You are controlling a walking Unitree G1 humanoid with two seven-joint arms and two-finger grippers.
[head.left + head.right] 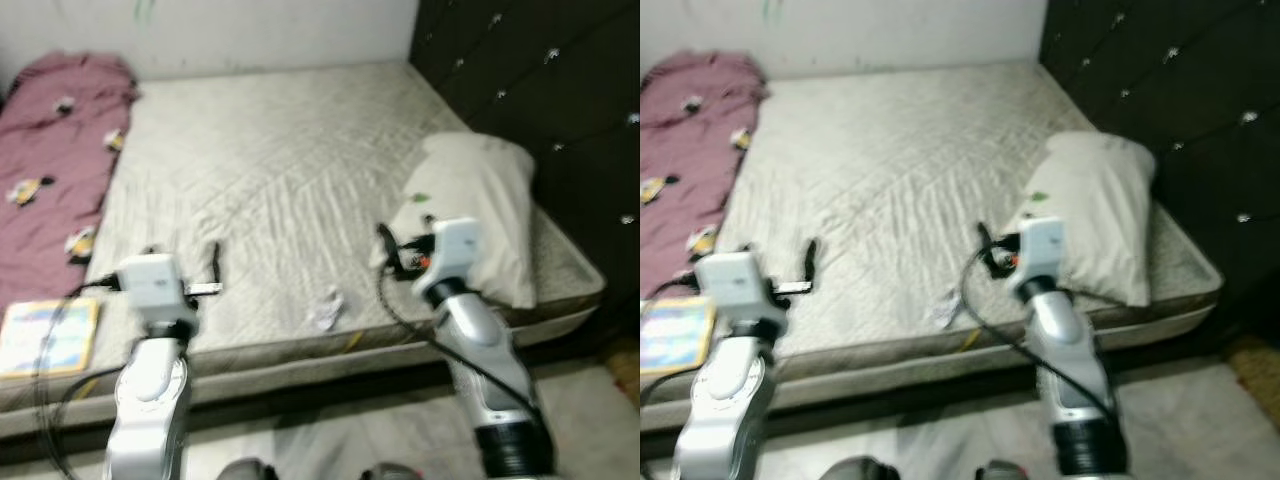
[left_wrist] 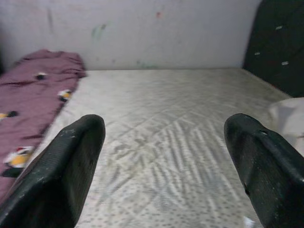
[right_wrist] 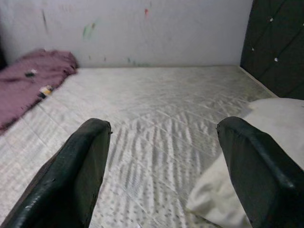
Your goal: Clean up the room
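Crumpled white paper (image 1: 328, 308) is seen near the mattress's (image 1: 270, 180) front edge, at about 6 o'clock in the head views, between the two arms. A cream pillow (image 1: 480, 205) lies at 3 o'clock against the dark tufted headboard (image 1: 540, 80). A mauve blanket (image 1: 50, 170) with small printed figures is spread along the 9 o'clock side, and a colourful book (image 1: 48, 335) lies at 8 o'clock. These front-edge things are given by the head views; the wrist views look across the quilted surface toward the marked white wall (image 2: 142, 33).

The left gripper (image 2: 166, 161) is held wide open over the mattress, nothing between its fingers (image 2: 66, 175). The right gripper (image 3: 164, 161) is likewise spread wide and empty, with the pillow just beside one finger (image 3: 256, 175).
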